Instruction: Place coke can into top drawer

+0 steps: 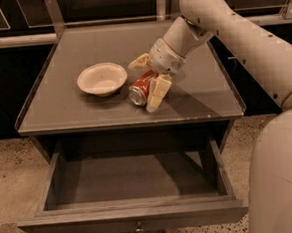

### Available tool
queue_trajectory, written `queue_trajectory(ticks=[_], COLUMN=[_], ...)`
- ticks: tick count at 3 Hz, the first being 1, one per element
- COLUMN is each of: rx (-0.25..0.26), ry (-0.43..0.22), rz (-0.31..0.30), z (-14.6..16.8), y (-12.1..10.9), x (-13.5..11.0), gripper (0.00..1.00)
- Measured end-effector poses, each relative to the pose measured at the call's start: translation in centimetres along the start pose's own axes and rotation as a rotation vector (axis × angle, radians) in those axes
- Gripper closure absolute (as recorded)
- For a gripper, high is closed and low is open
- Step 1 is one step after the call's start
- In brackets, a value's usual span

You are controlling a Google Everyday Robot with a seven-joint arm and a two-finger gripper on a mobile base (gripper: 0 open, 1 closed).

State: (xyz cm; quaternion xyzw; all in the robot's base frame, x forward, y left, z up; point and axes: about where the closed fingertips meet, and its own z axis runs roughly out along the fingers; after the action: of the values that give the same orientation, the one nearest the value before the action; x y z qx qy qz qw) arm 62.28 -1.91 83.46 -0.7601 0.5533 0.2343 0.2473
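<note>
Straddling coke can (138,93), tool (144,86) tilted down

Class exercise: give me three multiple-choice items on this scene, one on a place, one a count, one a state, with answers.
1. Where is the coke can? A on the floor; B on the tabletop beside the bowl; C on a shelf.
2. How many bowls? A one; B two; C three.
3. The top drawer is: A shut; B open; C removed.
Answers: B, it lies on its side under the gripper, fingers open either side; A, a single cream bowl; B, pulled out.
</note>
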Motion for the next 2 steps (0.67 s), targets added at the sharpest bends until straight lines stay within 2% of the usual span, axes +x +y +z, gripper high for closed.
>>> queue_trajectory(ticks=[2], rx=[0.0], ry=[0.0], rz=[0.0], z=[-0.25], y=[-0.04], x=[-0.2], gripper=[0.66])
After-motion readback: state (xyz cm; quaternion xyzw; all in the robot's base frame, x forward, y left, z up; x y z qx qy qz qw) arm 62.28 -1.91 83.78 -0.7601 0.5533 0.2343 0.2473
